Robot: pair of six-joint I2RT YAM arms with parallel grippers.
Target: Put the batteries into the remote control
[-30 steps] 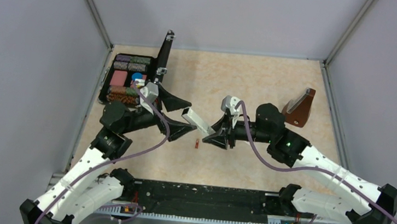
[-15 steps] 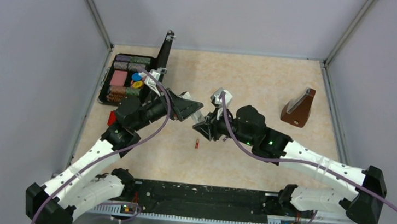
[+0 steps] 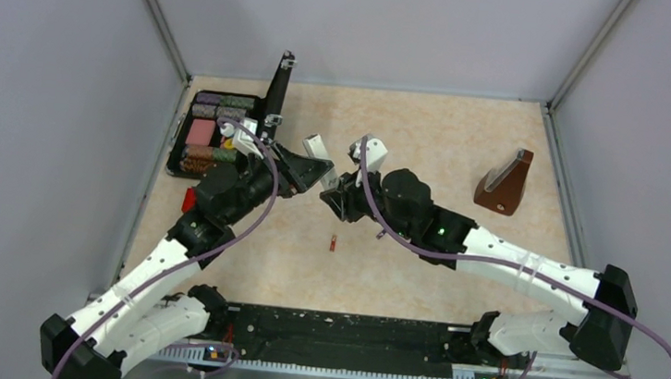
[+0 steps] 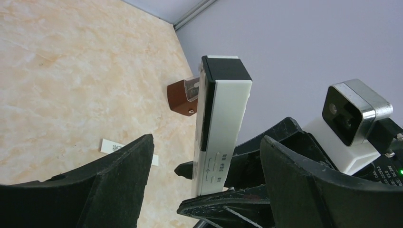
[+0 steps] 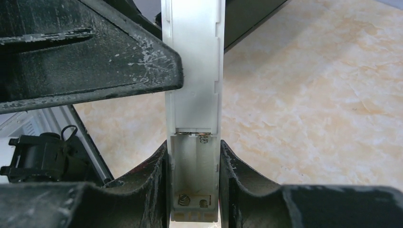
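Note:
The remote control (image 5: 194,109) is a slim white bar. My right gripper (image 5: 193,147) is shut on its lower end, where the open battery compartment (image 5: 195,171) shows bare springs and no batteries. In the top view the remote (image 3: 316,146) is held above the table by the right gripper (image 3: 336,194). My left gripper (image 4: 206,142) is open, its jaws wide on either side of the remote (image 4: 223,118) without touching it; it also shows in the top view (image 3: 310,170). A reddish battery (image 3: 333,242) lies on the table in front of the grippers. The dark purple battery is not clearly seen.
A brown wooden metronome (image 3: 505,183) stands at the right. An open black case (image 3: 212,131) of coloured pieces sits at the far left, with a red block (image 3: 189,200) nearby. A small white labelled strip (image 4: 114,147) lies on the table.
Both grippers and the remote have moved away from the near edge, toward the back left. The remote now stands more on end. The reddish battery has stayed where it was.

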